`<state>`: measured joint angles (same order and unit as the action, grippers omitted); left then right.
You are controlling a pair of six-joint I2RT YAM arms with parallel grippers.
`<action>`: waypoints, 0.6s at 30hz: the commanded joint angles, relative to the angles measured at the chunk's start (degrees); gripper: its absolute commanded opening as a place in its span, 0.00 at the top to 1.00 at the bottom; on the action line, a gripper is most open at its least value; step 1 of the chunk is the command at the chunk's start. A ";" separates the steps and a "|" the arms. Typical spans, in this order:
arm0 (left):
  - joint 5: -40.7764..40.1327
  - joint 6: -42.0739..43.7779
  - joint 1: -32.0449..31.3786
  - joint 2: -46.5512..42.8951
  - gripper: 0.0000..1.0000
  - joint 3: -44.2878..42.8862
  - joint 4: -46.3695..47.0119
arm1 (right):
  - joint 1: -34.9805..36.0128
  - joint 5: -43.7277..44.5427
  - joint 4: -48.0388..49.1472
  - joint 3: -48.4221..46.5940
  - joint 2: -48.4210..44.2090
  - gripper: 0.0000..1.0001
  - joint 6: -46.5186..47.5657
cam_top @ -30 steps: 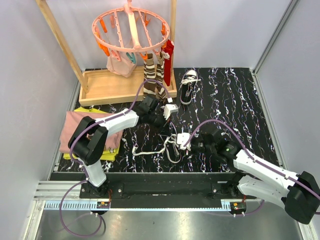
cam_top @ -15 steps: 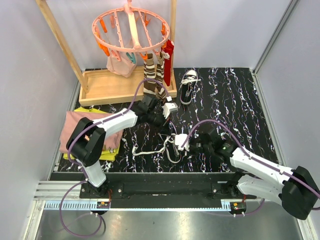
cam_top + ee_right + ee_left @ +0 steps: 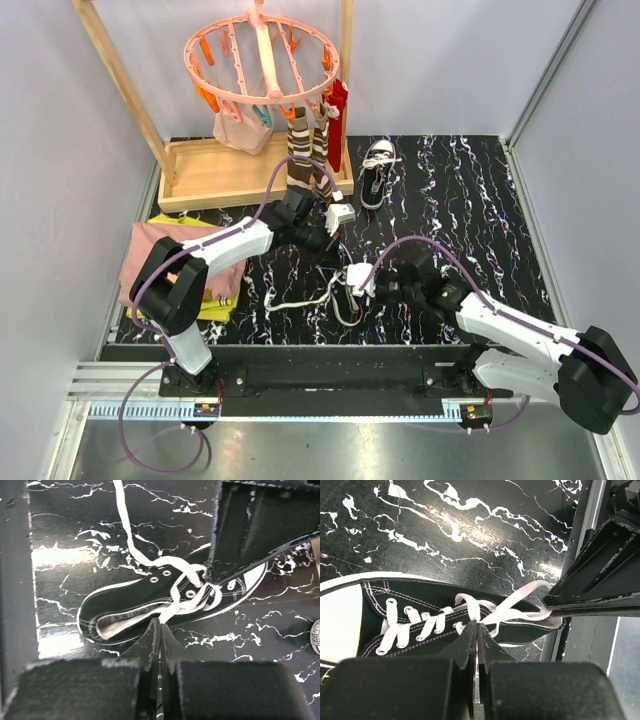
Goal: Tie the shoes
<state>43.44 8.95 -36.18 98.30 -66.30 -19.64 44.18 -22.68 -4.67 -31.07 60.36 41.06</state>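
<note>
One black shoe [image 3: 415, 602] with a white toe cap stands upright on the marbled mat, between my two grippers. My left gripper [image 3: 477, 626] is shut on a white lace [image 3: 472, 611] just above the eyelets. From the heel side, my right gripper [image 3: 160, 623] is shut on the other lace strand [image 3: 172, 611] of the same shoe [image 3: 130, 605]. From above, the left gripper [image 3: 335, 243] and right gripper [image 3: 350, 272] nearly meet. Loose lace ends [image 3: 300, 300] trail toward the near left. A second shoe [image 3: 377, 172] stands at the back by the rack.
A wooden rack [image 3: 215, 175] with a pink peg hanger [image 3: 262, 62] and hanging brown striped socks [image 3: 305, 160] fills the back left. Folded pink and yellow cloths [image 3: 160, 260] lie at the left edge. The metal rail [image 3: 330, 365] runs along the near edge.
The right arm has edged a little left, toward the shoe. The left gripper has shifted slightly toward the back. Both stay shut.
</note>
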 commanded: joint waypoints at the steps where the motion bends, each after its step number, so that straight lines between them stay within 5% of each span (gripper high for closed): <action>1: 2.70 -0.51 -0.12 -2.68 1.00 -1.55 1.62 | -0.15 1.76 4.14 -1.71 1.68 1.00 0.08; 18: 3.23 -1.74 -0.11 -3.64 1.00 -0.76 1.62 | -0.15 2.90 12.49 -3.74 10.04 1.00 0.43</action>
<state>44.25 8.12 -36.18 97.12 -66.30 -19.64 44.18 -21.21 2.76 -32.36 69.19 41.06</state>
